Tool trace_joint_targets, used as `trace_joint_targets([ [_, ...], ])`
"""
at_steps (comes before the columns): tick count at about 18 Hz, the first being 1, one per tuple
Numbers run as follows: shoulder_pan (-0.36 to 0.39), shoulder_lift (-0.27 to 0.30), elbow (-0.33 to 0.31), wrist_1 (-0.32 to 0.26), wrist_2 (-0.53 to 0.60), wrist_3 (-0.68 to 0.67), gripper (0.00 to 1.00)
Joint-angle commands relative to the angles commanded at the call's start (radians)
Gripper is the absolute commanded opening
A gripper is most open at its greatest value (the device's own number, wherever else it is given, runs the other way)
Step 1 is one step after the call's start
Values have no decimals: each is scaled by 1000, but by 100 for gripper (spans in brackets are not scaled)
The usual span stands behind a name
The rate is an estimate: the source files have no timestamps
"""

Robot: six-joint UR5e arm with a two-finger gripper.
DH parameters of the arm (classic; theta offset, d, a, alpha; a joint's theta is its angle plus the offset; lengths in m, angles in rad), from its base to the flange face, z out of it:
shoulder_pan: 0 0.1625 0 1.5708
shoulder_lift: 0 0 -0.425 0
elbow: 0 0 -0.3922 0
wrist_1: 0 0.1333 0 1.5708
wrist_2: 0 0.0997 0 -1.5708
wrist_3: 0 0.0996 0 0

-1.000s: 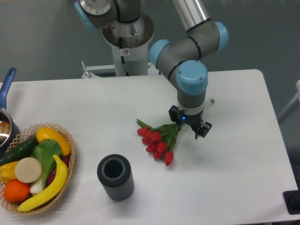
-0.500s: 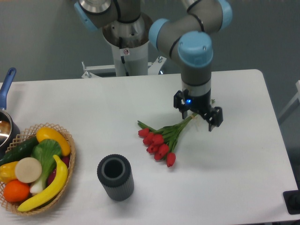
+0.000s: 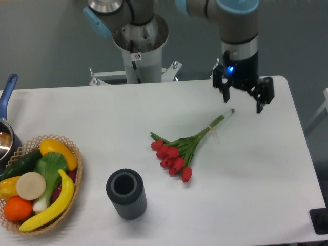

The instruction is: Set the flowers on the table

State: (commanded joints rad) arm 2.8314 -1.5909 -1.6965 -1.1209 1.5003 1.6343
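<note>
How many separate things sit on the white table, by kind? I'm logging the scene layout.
Bunch of red tulips with green stems: 1
Dark grey ribbed cylindrical cup: 1
Woven wicker basket of fruit and vegetables: 1
Metal pot with blue handle, partly cut off at the edge: 1
Total: 4, all on the white table. The open gripper hangs above it, holding nothing.

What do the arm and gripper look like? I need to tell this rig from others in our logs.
The arm has grey metallic tube segments with light blue joint caps. Its wrist ends in a black two-finger gripper with a small blue light glowing on its body. The silver-grey base column carries a small red-and-white sticker.
</note>
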Motion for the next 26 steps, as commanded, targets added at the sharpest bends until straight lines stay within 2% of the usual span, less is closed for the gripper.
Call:
trace_joint_targets([
  [2,32,19,-9,-42,-2,128,100],
  [5,66,45,-25,-69,-5,180,100],
  [8,172,115,-116,-71,-89,290,100],
  [12,250,147,-141,-94,-133,407,100],
  [14,260,150,-138,-109,-141,418,100],
  [26,266,151,-129,-117,-155,417,100],
])
